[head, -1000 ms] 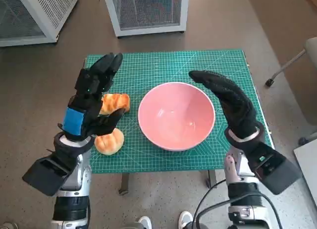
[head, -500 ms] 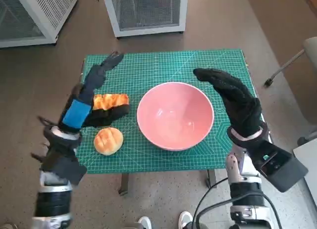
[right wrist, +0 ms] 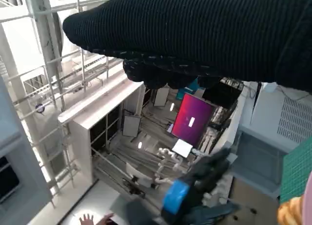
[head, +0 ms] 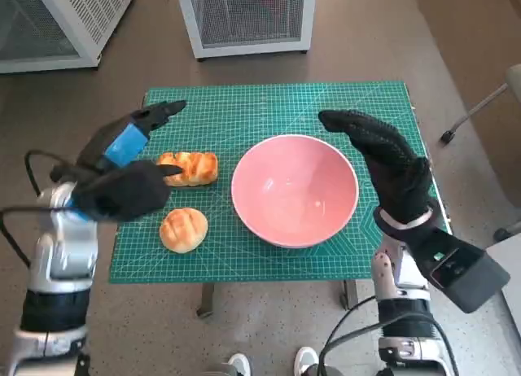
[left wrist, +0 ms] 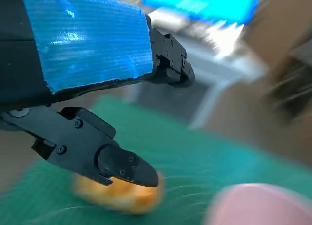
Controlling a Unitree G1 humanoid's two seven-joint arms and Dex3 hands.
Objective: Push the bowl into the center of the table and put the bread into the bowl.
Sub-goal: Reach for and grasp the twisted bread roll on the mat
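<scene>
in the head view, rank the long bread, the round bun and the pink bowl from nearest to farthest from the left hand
Measured from the left hand in the head view:
1. Long golden bread loaf: right beside the fingers, toward the table's middle.
2. Round golden bun: near the table's front edge, close to the hand.
3. Pink bowl: farthest, near the table's centre, beside the right hand.

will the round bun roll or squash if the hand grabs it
The round bun sits on a flat base, domed top up, so it probably won't roll. It looks like soft baked bread, likely light and apt to dent under a firm grip. Its glazed crust may be slightly slick.
</scene>
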